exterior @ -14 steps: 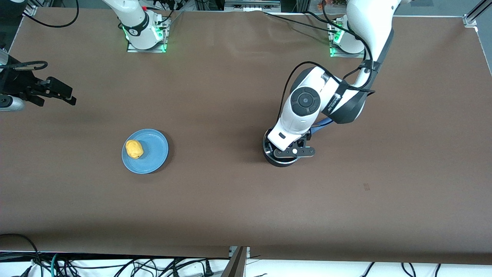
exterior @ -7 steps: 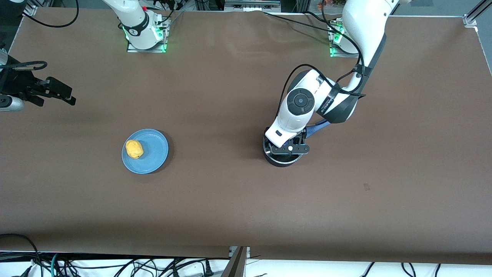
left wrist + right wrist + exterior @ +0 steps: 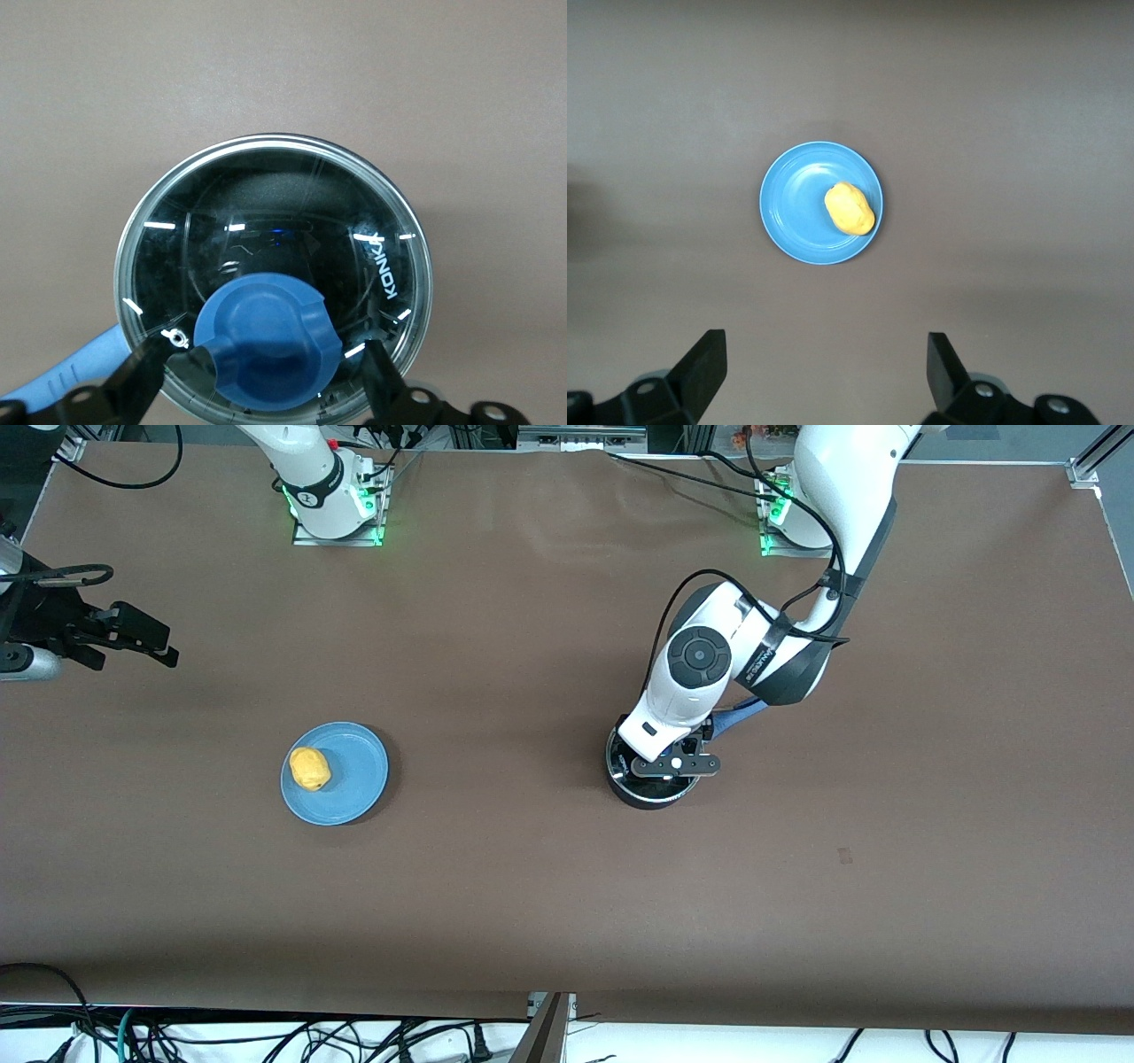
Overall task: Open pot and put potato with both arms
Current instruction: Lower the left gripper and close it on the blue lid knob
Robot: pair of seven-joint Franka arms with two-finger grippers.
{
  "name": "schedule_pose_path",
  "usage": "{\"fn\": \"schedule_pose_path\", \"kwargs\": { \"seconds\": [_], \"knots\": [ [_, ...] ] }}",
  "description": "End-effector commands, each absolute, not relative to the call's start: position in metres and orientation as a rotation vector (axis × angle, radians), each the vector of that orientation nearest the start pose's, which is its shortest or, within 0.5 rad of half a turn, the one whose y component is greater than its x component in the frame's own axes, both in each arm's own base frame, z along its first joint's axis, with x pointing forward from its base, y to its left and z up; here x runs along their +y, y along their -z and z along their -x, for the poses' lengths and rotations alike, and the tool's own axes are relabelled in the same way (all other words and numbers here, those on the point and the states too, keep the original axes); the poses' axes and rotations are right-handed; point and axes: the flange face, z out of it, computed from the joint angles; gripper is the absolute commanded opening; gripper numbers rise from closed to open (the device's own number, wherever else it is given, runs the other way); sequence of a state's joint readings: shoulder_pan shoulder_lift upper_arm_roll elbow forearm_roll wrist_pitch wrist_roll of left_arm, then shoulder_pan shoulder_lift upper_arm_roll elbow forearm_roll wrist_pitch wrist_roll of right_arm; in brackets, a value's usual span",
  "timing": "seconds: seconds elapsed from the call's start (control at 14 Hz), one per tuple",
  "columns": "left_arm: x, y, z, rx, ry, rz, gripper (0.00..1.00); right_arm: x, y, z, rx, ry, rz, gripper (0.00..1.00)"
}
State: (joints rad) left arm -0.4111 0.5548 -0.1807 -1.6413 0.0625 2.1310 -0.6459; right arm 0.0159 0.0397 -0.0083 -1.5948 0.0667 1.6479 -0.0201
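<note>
The black pot (image 3: 649,794) stands mid-table toward the left arm's end, its blue handle (image 3: 741,716) pointing toward the left arm's base. Its glass lid (image 3: 266,208) is on, with the blue knob (image 3: 263,341) in the middle. My left gripper (image 3: 671,766) is low over the lid and open; in the left wrist view (image 3: 263,372) its fingers (image 3: 142,372) stand on either side of the knob with gaps. The yellow potato (image 3: 309,768) lies on a blue plate (image 3: 356,766). My right gripper (image 3: 152,640) waits open near the right arm's end of the table, above the plate (image 3: 796,205) and potato (image 3: 850,208).
Both arm bases (image 3: 335,505) stand along the table edge farthest from the front camera. The brown table (image 3: 532,886) lies bare between plate and pot. Cables hang below the table's nearest edge.
My left gripper has come down slightly over the pot lid and shifted a little toward the bases. The right arm, potato and plate have not moved.
</note>
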Motion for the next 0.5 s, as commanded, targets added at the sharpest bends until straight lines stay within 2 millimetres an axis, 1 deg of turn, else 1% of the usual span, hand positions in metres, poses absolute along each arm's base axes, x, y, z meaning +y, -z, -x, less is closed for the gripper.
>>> {"fn": "schedule_pose_path", "kwargs": {
  "seconds": [0.0,0.29,0.36,0.43],
  "knots": [
    [-0.3587,-0.3012,-0.566,-0.081,-0.084,3.144,0.93,0.0107,-0.6028,-0.5746,-0.039,0.036,3.062,1.0],
    [-0.3609,-0.2993,-0.5702,-0.188,-0.063,3.156,0.94,0.0125,-0.6034,-0.5739,-0.044,0.034,3.062,1.0],
    [-0.3604,-0.2955,-0.5709,-0.205,-0.066,3.154,0.95,0.0125,-0.6037,-0.5716,-0.045,0.022,3.062,1.0],
    [-0.3614,-0.2943,-0.5708,-0.203,-0.066,3.155,0.95,0.0108,-0.6024,-0.5742,-0.044,0.03,3.062,1.0]
  ]
}}
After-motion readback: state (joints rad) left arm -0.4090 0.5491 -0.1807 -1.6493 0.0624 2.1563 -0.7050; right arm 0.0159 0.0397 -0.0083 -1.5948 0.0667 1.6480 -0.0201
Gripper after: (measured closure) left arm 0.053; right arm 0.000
